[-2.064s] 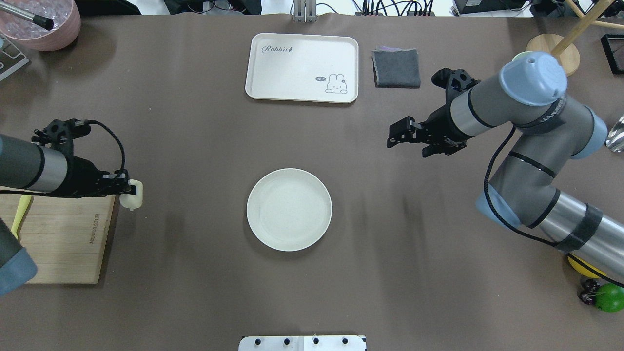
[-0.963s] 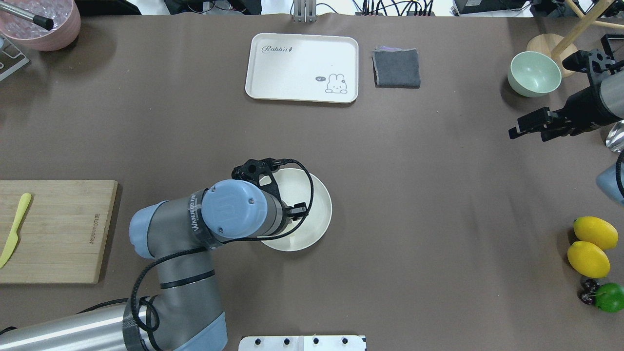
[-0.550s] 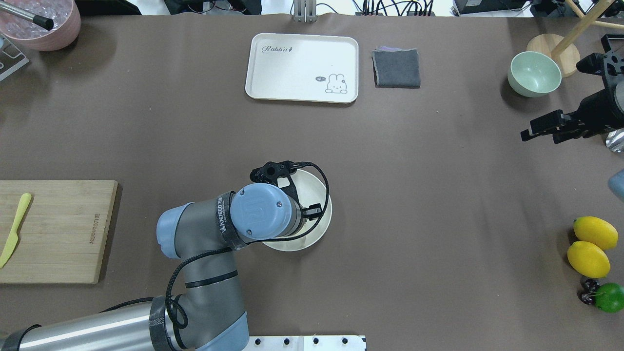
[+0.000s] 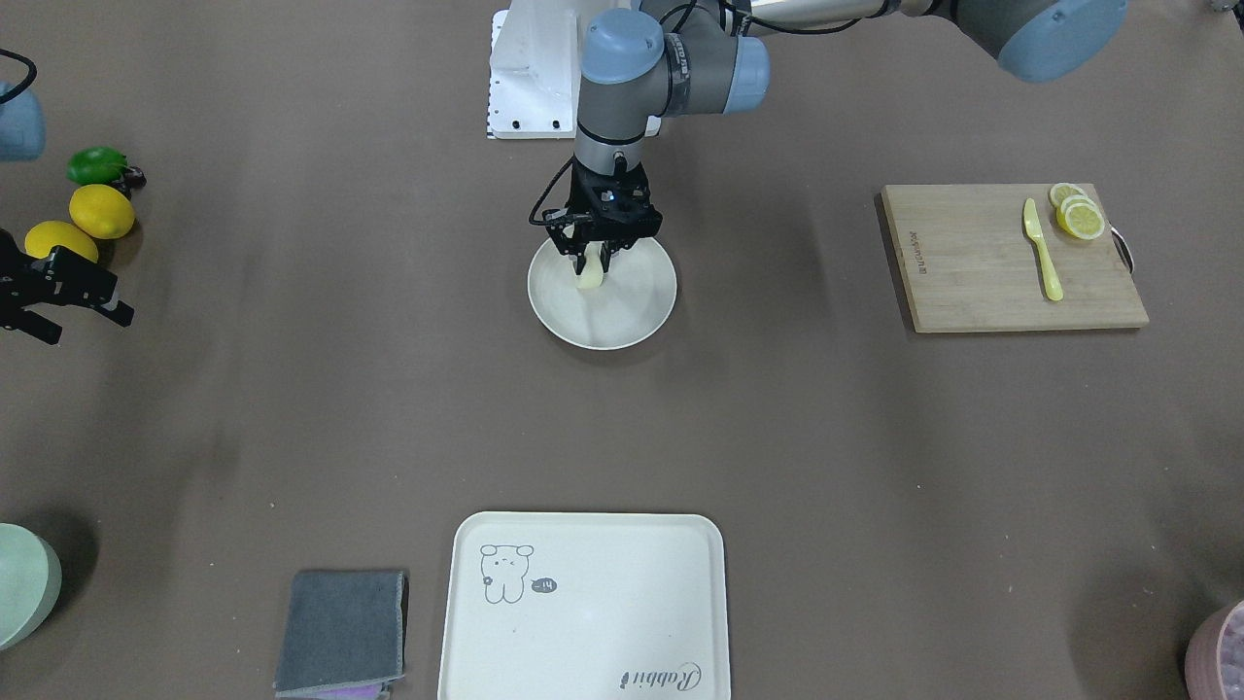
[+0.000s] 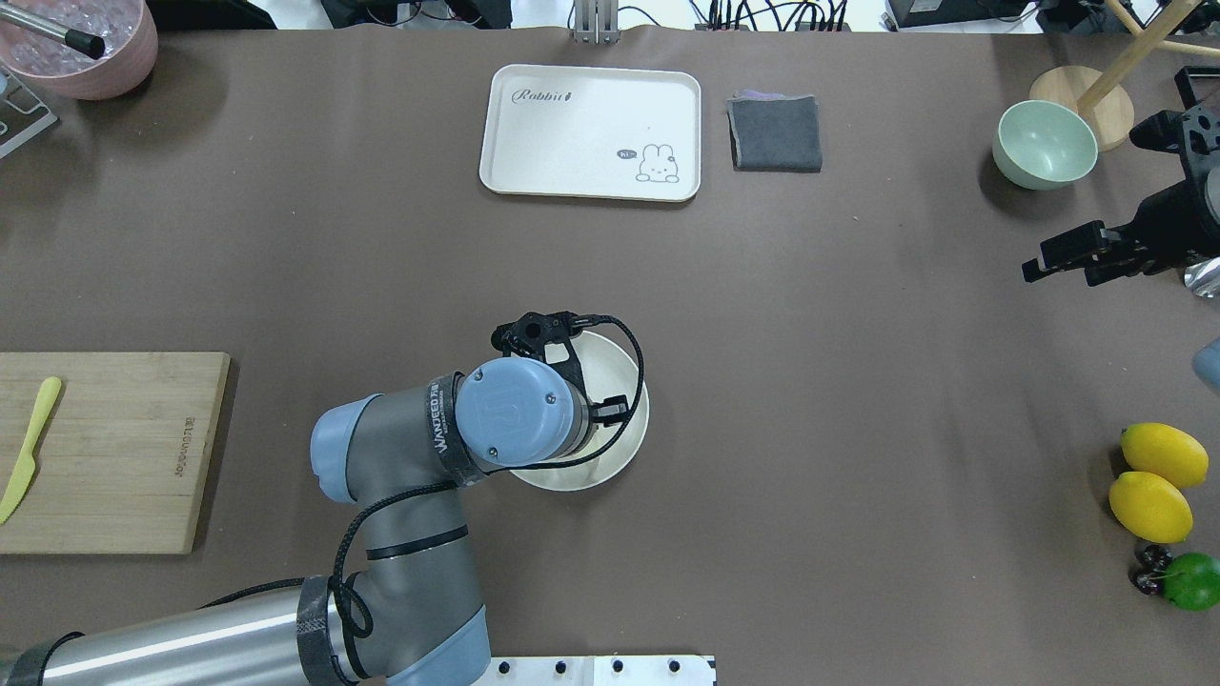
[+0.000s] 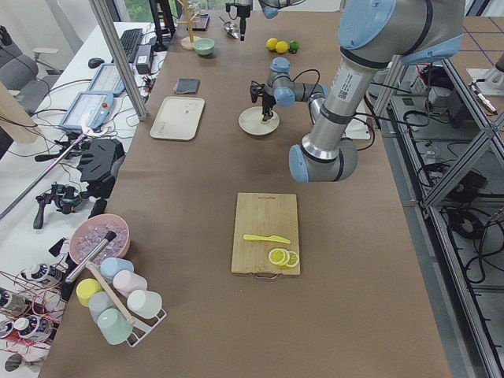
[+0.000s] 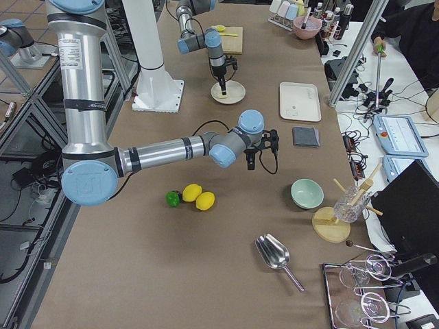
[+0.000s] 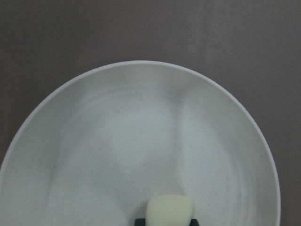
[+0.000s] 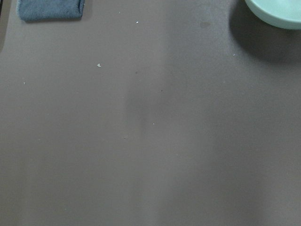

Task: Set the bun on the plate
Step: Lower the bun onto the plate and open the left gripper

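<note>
The bun (image 4: pixel 589 278), a small pale cream block, is between the fingers of my left gripper (image 4: pixel 589 261), which is opening to let it go and points straight down. It is low over the robot-side half of the round cream plate (image 4: pixel 641 311); I cannot tell whether it touches. The left wrist view shows the bun (image 8: pixel 170 210) at the bottom edge with the plate (image 8: pixel 141 141) below. Overhead, my left wrist hides the bun and part of the plate (image 5: pixel 624 381). My right gripper (image 5: pixel 1060 276) stands open and holds nothing far to the right, near the table edge.
A wooden cutting board (image 4: pixel 982 272) with a yellow knife (image 4: pixel 1042 248) and lemon slices (image 4: pixel 1077 212) lies on my left. The rabbit tray (image 5: pixel 591 131) and grey cloth (image 5: pixel 775 133) sit at the far side. A green bowl (image 5: pixel 1045 145), lemons (image 5: pixel 1148 481) and a lime (image 5: pixel 1191 581) are at right.
My left arm carried the bun from beside the cutting board to above the plate; it has barely moved in the last half second. The right arm drew back to the right edge.
</note>
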{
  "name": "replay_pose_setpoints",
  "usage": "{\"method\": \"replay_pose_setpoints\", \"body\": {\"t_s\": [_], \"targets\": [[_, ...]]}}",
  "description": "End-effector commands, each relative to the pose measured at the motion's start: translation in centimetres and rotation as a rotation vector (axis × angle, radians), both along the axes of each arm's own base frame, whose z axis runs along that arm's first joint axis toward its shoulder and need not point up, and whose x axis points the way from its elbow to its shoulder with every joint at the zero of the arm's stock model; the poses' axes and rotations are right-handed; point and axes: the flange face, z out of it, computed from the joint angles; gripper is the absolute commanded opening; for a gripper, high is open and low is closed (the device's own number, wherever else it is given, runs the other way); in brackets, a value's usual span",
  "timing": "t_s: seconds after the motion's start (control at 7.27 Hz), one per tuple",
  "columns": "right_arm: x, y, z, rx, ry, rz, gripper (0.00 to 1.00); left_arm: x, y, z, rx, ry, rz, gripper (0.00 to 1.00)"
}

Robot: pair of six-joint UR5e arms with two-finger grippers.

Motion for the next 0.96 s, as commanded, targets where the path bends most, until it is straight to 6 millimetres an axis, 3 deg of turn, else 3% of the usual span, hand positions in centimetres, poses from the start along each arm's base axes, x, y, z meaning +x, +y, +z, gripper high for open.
{"method": "replay_pose_setpoints", "body": {"t_s": [0.0, 0.28, 0.41, 0.55, 0.69, 0.83], "targets": [[-0.1, -0.1, -0.1, 0.003, -0.001, 0.000, 1.00, -0.6, -0.1, -0.4, -0.004, -0.012, -0.003, 0.98], [0.2, -0.1, -0.2, 0.004, -0.003, 0.003, 1.00, -2.7, -0.3, -1.8, 0.022, -0.029, 0.012, 0.98], [0.7, -0.2, -0.4, 0.008, -0.003, 0.013, 1.00, -6.3, -1.7, -2.5, 0.064, -0.056, 0.020, 0.98], [1.6, -0.5, 0.0, 0.014, 0.003, 0.022, 1.00, -10.4, -2.4, -1.4, 0.062, -0.109, 0.086, 0.98], [3.8, -0.9, 1.0, 0.039, 0.031, 0.021, 1.00, -15.3, -5.0, 0.3, 0.076, -0.126, 0.125, 0.98], [6.5, -1.6, 1.9, 0.069, 0.077, 0.005, 1.00, -20.3, -7.3, 3.7, 0.124, -0.167, 0.175, 0.98]]}}
